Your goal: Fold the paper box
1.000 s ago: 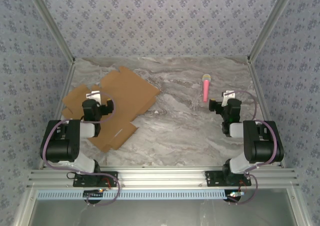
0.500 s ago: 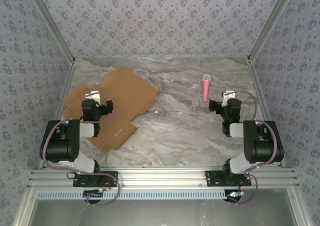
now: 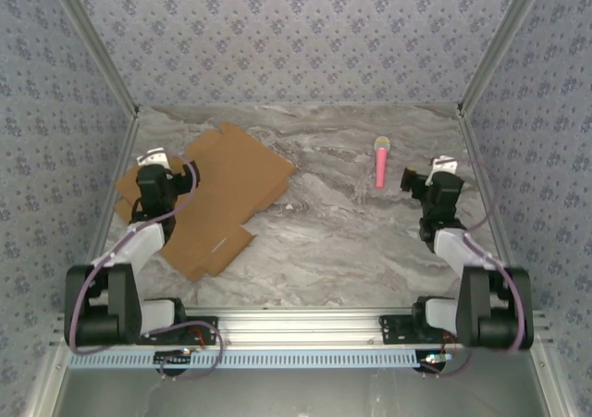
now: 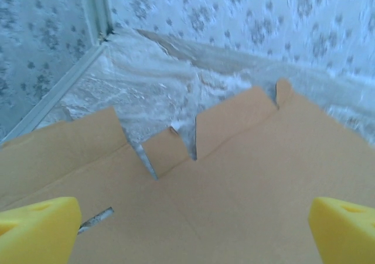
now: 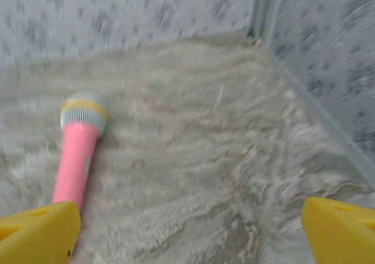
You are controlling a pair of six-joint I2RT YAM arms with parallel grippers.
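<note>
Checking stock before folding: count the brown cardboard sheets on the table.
1. The flat, brown, die-cut cardboard sheet lies on the left side of the grey marbled table; any sheet beneath it would be hidden.

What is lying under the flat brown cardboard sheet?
The paper box lies flat on the marble table. The table surface shows through its notches and around its edges. Anything beneath the solid cardboard is covered and cannot be seen.

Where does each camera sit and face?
Top external: above, behind both arms, looking down at the marbled table, flat brown cardboard sheet, pink toy microphone.
Left wrist: on left arm, forward over the sheet; open left gripper shows.
Right wrist: on right arm, toward the microphone; open right gripper shows.
Shared: sheet, top and left; microphone, top and right.
</note>
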